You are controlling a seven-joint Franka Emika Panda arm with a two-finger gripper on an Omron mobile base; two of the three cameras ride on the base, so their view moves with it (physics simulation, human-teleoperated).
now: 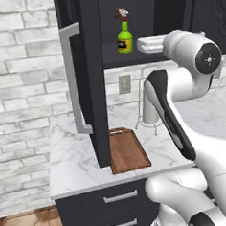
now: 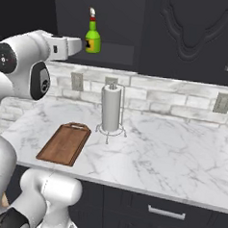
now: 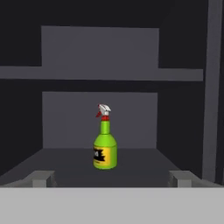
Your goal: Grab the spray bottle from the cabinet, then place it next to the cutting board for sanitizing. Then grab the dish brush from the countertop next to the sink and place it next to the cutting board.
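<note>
With our gripper [image 3: 112, 183] spread wide and empty, we line up on the small bright green spray bottle [image 3: 105, 148] standing upright on the dark charcoal cabinet [image 1: 90, 78] shelf, aiming to advance straight and close around its body below the nozzle.

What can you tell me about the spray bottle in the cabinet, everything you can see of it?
The spray bottle is small and bright green, plastic-looking, with a black and yellow label on its rounded body, a narrow neck, and a red-and-white trigger nozzle on top. It stands upright on the dark shelf of the open cabinet, alone, nothing touching it but the shelf. The gripper faces it with jaws wide open, short of contact.
</note>
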